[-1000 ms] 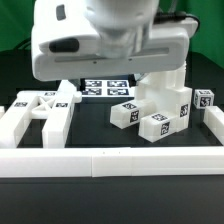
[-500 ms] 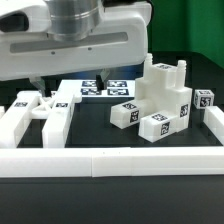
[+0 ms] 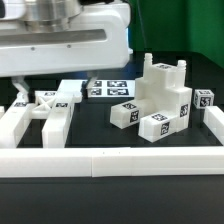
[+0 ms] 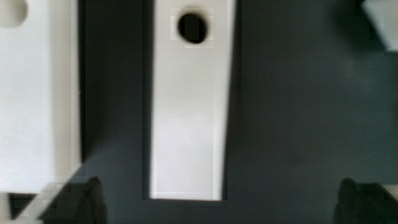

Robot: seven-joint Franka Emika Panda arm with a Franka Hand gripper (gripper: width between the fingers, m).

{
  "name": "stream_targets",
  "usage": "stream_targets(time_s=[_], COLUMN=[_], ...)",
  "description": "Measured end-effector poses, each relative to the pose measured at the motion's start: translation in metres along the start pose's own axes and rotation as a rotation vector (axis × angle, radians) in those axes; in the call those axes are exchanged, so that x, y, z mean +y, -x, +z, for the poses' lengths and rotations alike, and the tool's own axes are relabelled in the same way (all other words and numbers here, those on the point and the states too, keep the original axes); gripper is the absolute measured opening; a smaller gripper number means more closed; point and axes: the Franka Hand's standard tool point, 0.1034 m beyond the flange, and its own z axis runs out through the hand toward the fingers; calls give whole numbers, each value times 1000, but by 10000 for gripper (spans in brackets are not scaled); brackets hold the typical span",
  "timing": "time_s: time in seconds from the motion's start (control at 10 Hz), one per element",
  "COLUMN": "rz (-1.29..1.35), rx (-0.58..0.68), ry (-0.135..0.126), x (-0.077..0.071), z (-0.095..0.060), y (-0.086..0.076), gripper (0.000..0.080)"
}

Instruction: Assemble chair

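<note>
Black fingertips (image 4: 71, 203) of the hand (image 4: 217, 206) stand wide apart, released and gripping nothing. Below the gap between them a long white slab (image 4: 189, 110) lies flat on the dark counter (image 4: 294, 110), with an oval hole (image 4: 192, 28) near one end; neither finger touches it. A second white piece (image 4: 36, 90) lies just beside the slab, with a dark strip between them. In the exterior view the hand's bulky white body hangs at that view's left, above the X-braced frame (image 3: 48, 103) lying on the counter. Behind the frame the marker board (image 3: 105, 88) lies flat. On that view's right, well apart from the frame, chunky tagged blocks (image 3: 160, 100) stand clustered and stacked, with a small tagged cube (image 3: 205, 100) just beside them. A low white wall (image 3: 110, 160) runs along the front.
</note>
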Motion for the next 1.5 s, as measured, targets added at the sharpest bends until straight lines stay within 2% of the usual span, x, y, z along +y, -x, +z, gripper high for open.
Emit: stream_targets(time_s=[0.2,0.5,0.6,0.7,0.8,1.1,1.3,1.5], rz=[40,39,25,2,7,31,66,77], rx=[-7,-7,2,18,14,-2,-13,-22], ry=[3,4,20,51,53,43,24,22], x=[-9,-6,-4,1,4,11,13,11], z=[14,14,15,19,24,34,45,50], y=[1,1,-1,-3,-1,4,8,12], gripper=[649,649,649,649,649,649,649,649])
